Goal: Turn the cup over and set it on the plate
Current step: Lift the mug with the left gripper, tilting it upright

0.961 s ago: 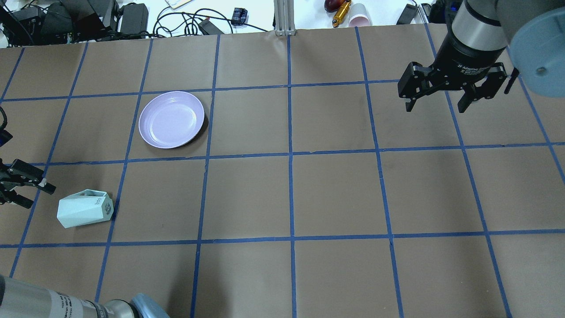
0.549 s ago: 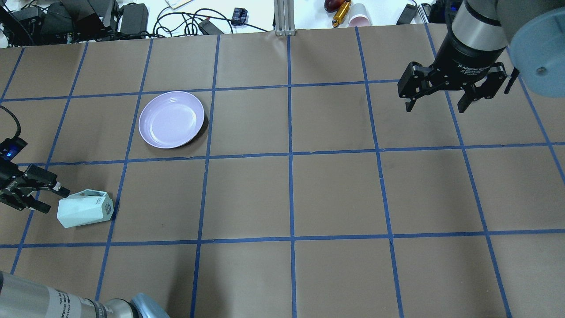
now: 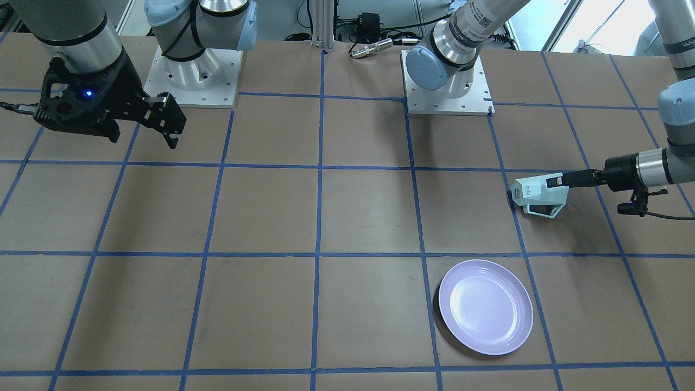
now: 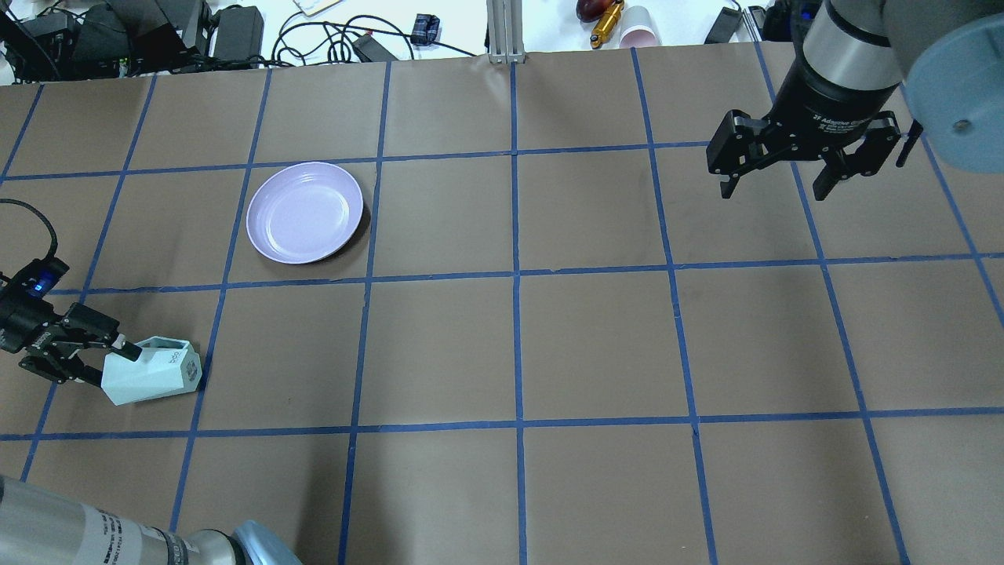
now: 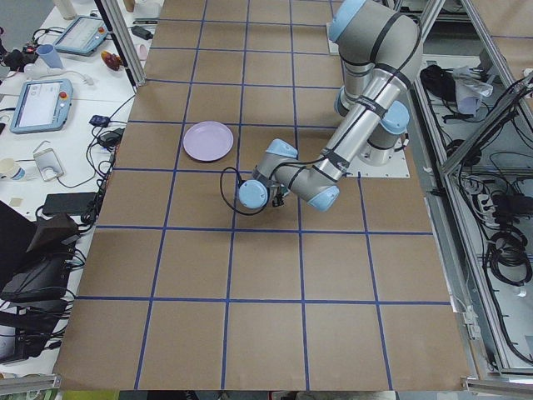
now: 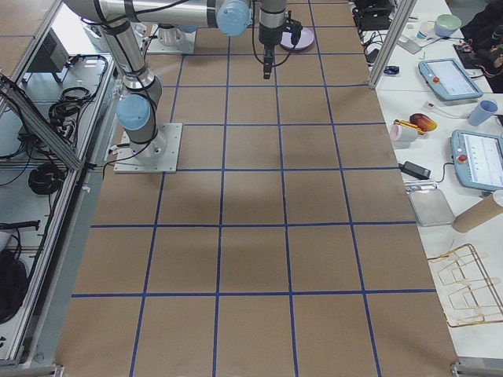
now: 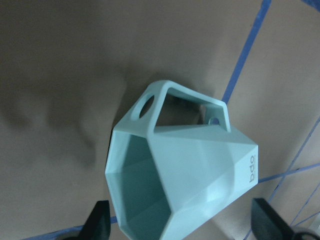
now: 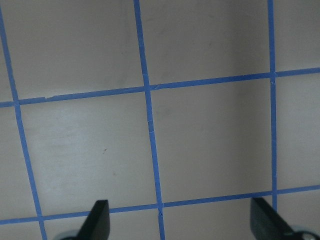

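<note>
I have the left gripper (image 4: 107, 363) low and angled down, jaws wide at the mouth of the pale mint faceted mug (image 4: 153, 373), gripping nothing | mug on its side on the brown papered table (image 4: 439, 345), well apart from the glossy lavender round plate (image 4: 304, 212) | right gripper (image 4: 775, 188) raised, spread, empty.

Brown paper-covered table (image 4: 596, 345) gridded with blue tape (image 4: 515, 235); cluttered white bench (image 4: 549, 23) beyond it

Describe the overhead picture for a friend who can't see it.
A mint cup lies on its side on a brown table gridded with blue tape, the left arm poised with open jaws at its mouth end. An empty lavender plate sits beyond it; the right arm hangs far to the right, jaws open.
</note>
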You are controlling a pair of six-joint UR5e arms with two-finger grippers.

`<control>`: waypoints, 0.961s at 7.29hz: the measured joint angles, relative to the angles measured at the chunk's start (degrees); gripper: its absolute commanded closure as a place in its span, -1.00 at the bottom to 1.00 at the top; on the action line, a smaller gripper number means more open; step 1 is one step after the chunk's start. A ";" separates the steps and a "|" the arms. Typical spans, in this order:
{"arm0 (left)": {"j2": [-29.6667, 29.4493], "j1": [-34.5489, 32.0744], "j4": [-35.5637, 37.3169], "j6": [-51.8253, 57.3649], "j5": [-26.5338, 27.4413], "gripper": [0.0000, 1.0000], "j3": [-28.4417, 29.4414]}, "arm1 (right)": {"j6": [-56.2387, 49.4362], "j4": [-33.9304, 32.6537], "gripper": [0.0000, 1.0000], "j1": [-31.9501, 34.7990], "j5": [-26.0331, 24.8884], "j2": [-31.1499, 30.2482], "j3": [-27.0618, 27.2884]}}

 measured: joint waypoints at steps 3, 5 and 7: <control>-0.67 0.00 -0.64 -0.23 -1.99 0.98 -0.13 | 0.00 0.00 -1.00 0.00 0.00 0.02 0.00; -0.63 0.00 -0.68 -0.45 -3.17 1.00 0.17 | 0.00 0.00 -1.00 0.00 -0.03 0.01 0.00; 0.58 -0.12 -0.72 -1.42 -3.70 1.00 0.80 | 0.00 0.00 -1.00 0.00 -0.05 0.00 0.00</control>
